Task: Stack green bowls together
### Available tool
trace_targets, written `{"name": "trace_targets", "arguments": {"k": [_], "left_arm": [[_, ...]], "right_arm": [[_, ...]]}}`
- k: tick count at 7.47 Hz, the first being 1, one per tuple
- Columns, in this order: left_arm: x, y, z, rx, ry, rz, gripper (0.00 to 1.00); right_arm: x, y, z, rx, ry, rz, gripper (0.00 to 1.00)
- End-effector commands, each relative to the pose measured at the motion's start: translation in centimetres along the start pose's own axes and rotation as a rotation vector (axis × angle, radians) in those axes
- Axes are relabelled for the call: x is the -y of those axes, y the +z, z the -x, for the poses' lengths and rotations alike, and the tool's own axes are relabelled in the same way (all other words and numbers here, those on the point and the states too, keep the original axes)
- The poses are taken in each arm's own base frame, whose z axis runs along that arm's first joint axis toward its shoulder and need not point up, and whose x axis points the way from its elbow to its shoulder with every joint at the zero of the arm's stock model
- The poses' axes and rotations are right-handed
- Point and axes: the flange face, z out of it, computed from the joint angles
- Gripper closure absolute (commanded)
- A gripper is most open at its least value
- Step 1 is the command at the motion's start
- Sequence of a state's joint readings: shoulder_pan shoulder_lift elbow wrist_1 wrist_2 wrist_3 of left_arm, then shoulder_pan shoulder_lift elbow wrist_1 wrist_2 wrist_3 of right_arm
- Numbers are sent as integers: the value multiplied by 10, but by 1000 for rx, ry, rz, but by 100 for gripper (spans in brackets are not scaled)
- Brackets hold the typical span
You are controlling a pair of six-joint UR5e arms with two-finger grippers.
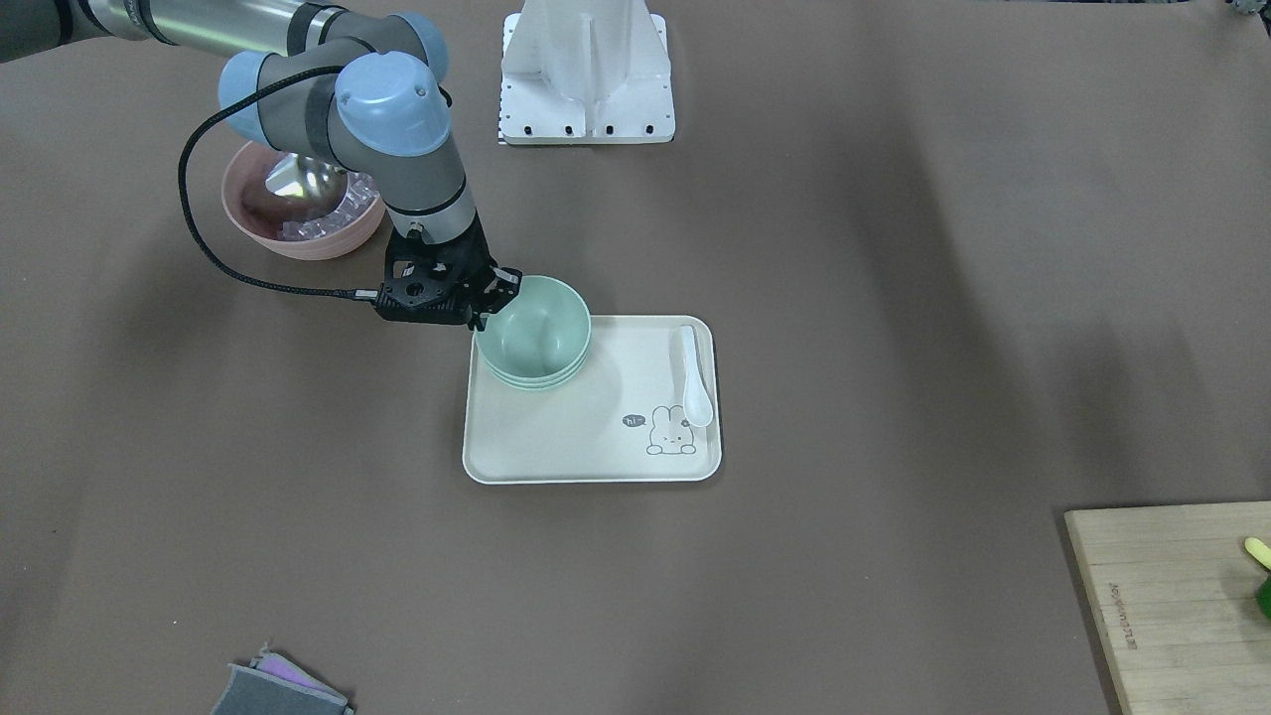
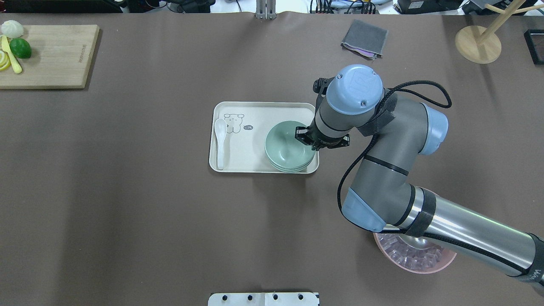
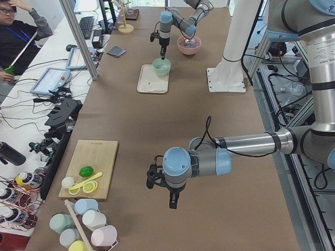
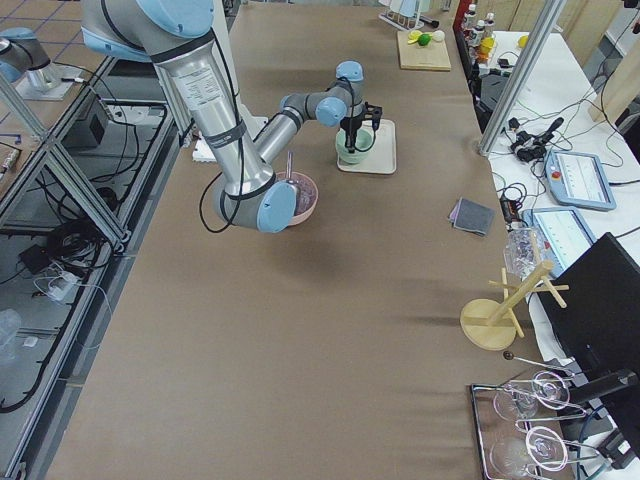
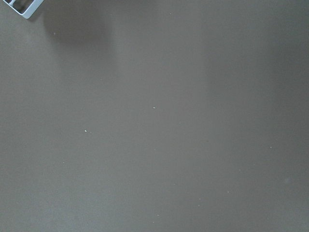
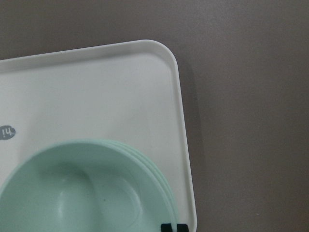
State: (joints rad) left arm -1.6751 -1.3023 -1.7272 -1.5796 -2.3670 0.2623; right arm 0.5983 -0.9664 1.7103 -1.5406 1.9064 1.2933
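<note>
Three pale green bowls (image 1: 536,333) (image 2: 289,144) (image 6: 87,193) sit nested in one stack on the cream tray (image 1: 596,447) (image 2: 255,110) (image 6: 96,72), at the tray's corner nearest the robot's right side. My right gripper (image 1: 489,303) (image 2: 304,138) (image 6: 174,227) points down at the top bowl's rim, its two pads pressed close on that rim. Over bare table, far from the tray, hangs my left gripper (image 3: 172,201); it shows only in the exterior left view, so I cannot tell whether it is open or shut.
A white spoon (image 1: 694,382) (image 2: 220,140) lies on the tray's left end. A pink bowl (image 1: 298,214) (image 2: 414,255) with ice sits under the right arm. A cutting board (image 2: 51,55), a grey cloth (image 2: 364,39) and a wooden stand (image 2: 478,42) line the far edge.
</note>
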Motion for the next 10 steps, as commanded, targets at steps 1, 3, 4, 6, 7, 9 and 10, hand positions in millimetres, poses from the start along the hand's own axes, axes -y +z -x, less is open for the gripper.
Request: {"name": "trace_targets", "arguments": {"k": [1,3,4,6,7,9,10], "left_arm": [[-1,0,0,0,0,0,2],[-1,0,0,0,-1,1,2],[0,-1,-1,0,0,0,2],[0,-1,-1,1,3,-2,2],[0,-2,-2,1,5,-4,2],[2,-5,-5,3,10,-10,2],[1,-6,-6,3,11,-11,2]], "right_arm": [[3,-3,-1,5,1,-7,100],[10,-4,-3,-19,0,-77,0],[13,-10,-3,-12,-13,-83,0],[36,-32,-14,9,-10,-81,0],[49,-35,-32,4,-24,-65,0],[74,-22,-106,-70,-184,-67,0],[94,-45,-144,-77,-216,-87,0]]}}
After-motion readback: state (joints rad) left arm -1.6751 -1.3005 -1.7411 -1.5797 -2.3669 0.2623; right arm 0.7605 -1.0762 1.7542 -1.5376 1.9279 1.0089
